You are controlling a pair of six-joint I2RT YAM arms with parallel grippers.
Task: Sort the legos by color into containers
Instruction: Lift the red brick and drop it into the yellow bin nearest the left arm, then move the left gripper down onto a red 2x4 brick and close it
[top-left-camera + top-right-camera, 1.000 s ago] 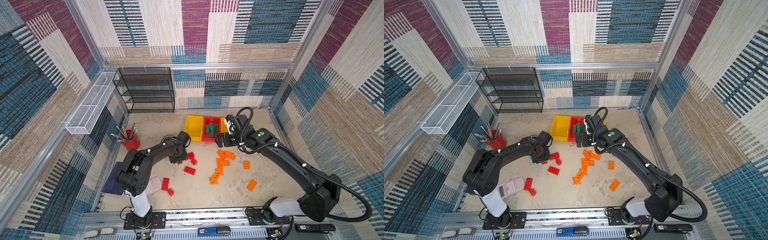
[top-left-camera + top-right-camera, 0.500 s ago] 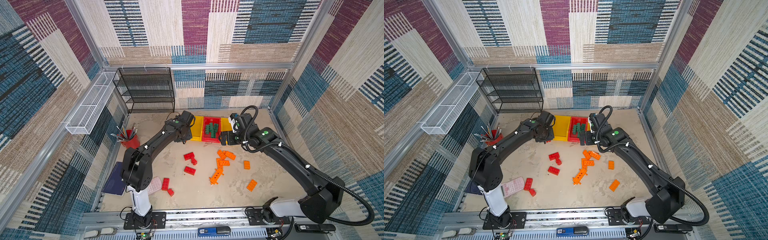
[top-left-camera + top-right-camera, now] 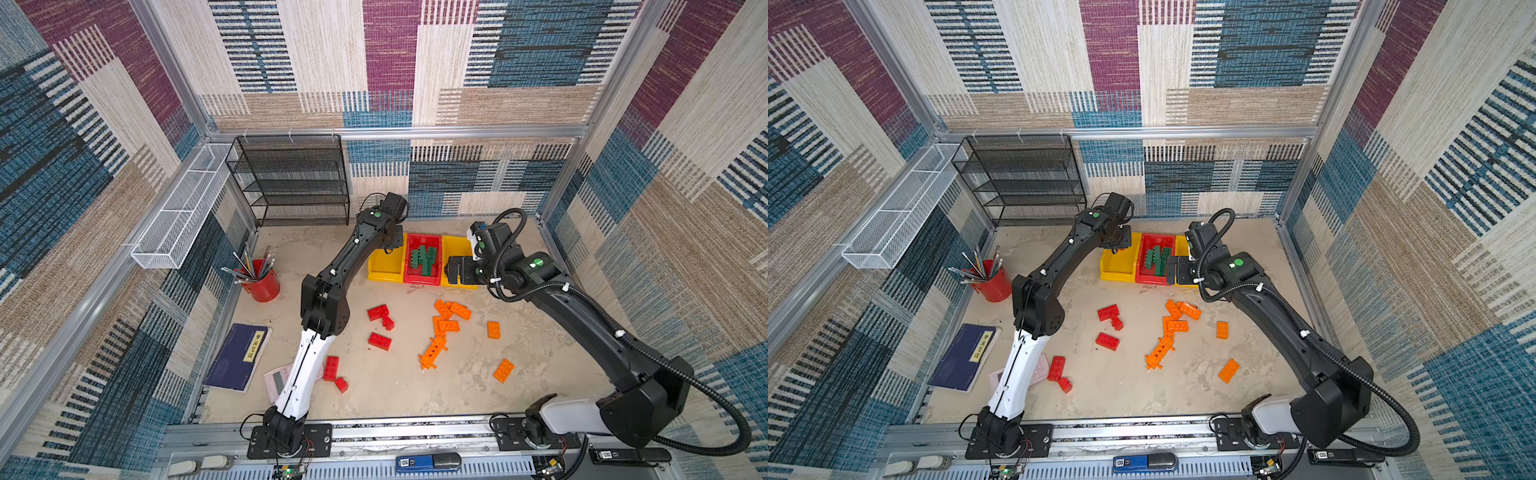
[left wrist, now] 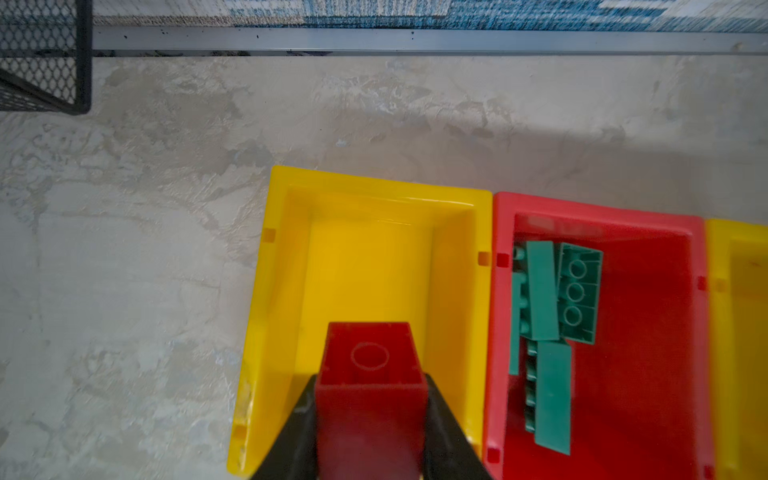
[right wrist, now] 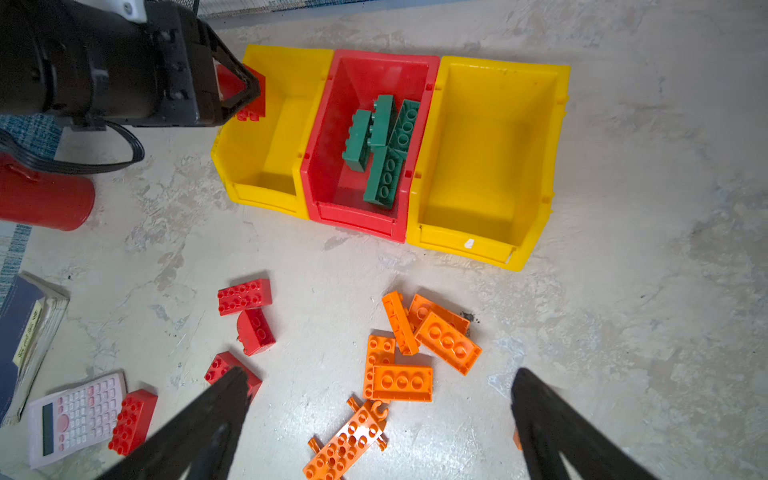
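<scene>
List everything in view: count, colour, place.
yellow bins: two, yellow, row ends, empty
red bin: one, red, between them
green bricks: about four, green, in red bin
red bricks: five, red, loose centre-left
held brick: one, red, above a yellow bin
orange bricks: about seven, orange, loose centre-right
orange beam: one, orange, among them
pencil cup: one, red, left side
notebook: one, dark blue, front left
calculator: one, pink, beside notebook
mesh shelf: one, black, back left
wire basket: one, white, left wall
left claw: one, black, shut on held brick
right claw: one, black, open, empty
</scene>
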